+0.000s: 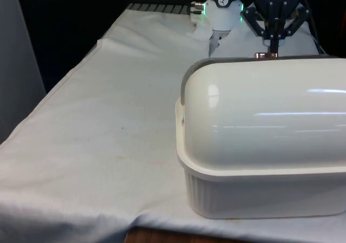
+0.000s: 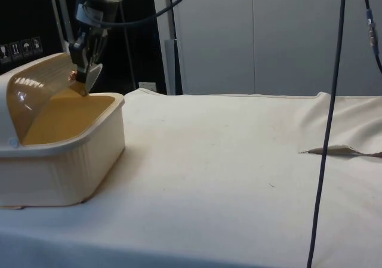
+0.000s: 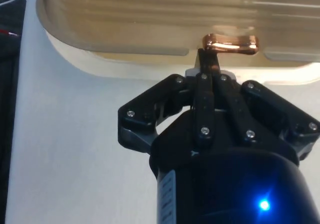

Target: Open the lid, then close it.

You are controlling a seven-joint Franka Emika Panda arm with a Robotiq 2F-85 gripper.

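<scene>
The gripper [image 3: 212, 59] has its two black fingers [image 3: 204, 92] pressed close together, and against their tips sits a copper-coloured handle [image 3: 231, 43], a single short bar; they are only touching it. In the front view the same handle [image 1: 265, 54] peeks out just under the gripper [image 1: 273, 48], directly at the top edge of the lid. In the side view the gripper [image 2: 83, 80] points downward and meets the front edge of the lid [image 2: 42, 80] at the handle [image 2: 76, 76]. That lid is a curved, ribbed roll-top, translucent amber from inside and glossy cream from outside [image 1: 265, 113]; it arches up and away from the fingertips and is partly rolled back, so a gap shows below its edge. Beneath the fingertips lies the one container here, a cream bread box [image 2: 65, 166] with a fluted lower wall [image 1: 259, 194]. Through the gap the side view shows its interior, lit yellowish, and I can make out nothing lying inside; the deeper part is hidden by the lid. The box stands on the white cloth [image 2: 239, 178] covering the table, which spreads out from the box in all directions. Farther out from the fingers, one dark cable [image 2: 331, 119] hangs down across the side view, well apart from the box. Counted: one box, one lid, one handle, several cables.
</scene>
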